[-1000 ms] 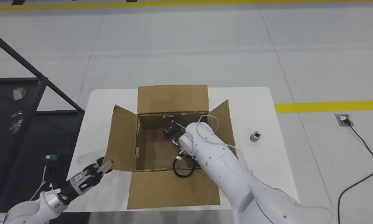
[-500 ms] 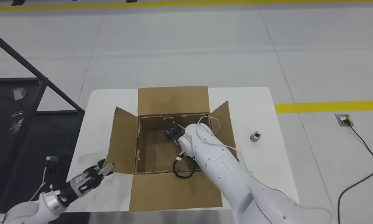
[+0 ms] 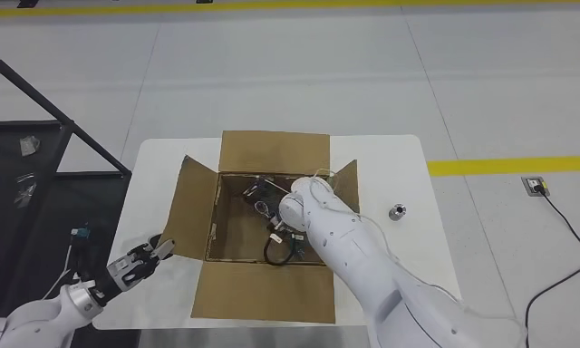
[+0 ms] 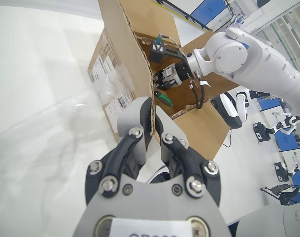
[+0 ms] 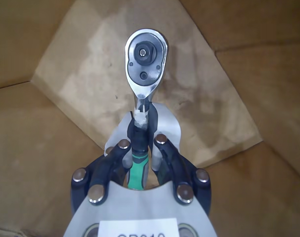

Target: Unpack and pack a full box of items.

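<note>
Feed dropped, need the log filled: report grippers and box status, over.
Left gripper shut on cardboard box side flap. Right gripper inside box, shut on ratchet wrench. Small metal part on table, apart from box.

My left tool (image 4: 152, 114), clamped on the left flap (image 3: 192, 207) of the box (image 3: 275, 151), lifts that flap toward the box, so the box twists and shifts a little on the table (image 3: 390, 158). My right tool (image 5: 142, 122), gripping the ratchet wrench (image 5: 146, 60), moves nearer the box's back wall.
</note>
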Available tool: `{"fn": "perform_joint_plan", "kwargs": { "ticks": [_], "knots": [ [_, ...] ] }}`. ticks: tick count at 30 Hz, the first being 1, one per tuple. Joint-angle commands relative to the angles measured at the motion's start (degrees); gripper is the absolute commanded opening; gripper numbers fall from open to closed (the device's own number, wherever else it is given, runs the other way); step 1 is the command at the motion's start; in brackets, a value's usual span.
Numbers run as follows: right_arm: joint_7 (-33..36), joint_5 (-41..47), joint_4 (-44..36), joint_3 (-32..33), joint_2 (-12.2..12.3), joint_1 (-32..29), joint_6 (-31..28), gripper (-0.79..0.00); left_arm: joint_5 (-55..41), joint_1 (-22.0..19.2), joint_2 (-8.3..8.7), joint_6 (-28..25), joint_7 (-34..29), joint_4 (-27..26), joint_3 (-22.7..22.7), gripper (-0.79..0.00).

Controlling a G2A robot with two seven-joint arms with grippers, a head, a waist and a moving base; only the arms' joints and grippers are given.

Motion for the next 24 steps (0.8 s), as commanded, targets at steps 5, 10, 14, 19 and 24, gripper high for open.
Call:
{"fn": "perform_joint_plan", "kwargs": {
  "ticks": [5, 10, 14, 19, 24],
  "knots": [
    [0.3, -0.5, -2.5, 0.5, 0.7, 0.7, -2.1, -0.785, 0.4, -2.3, 0.42, 0.8, -1.3, 0.9, 0.8, -0.785],
    [-0.3, -0.4, -5.1, 1.5, 2.1, 0.7, -5.0, -0.785, -0.1, -2.2, 0.61, 0.5, -1.3, 0.9, 1.1, -0.785],
    [-1.0, -0.4, -8.6, 3.0, 4.0, 0.0, -7.2, -0.785, -0.4, -1.5, 0.72, 0.2, -0.8, 1.0, 1.2, -0.785],
    [-0.6, -1.7, -18.3, 6.3, 8.0, -3.3, -8.3, -0.785, -1.3, 0.4, 0.76, -0.3, 0.6, 0.8, 0.9, -0.785],
    [6.2, -7.1, -44.3, 13.9, 14.5, -14.4, -4.1, -0.785, -1.7, 2.8, 0.77, -1.3, 2.0, 0.0, 0.4, -0.606]
  ]
}}
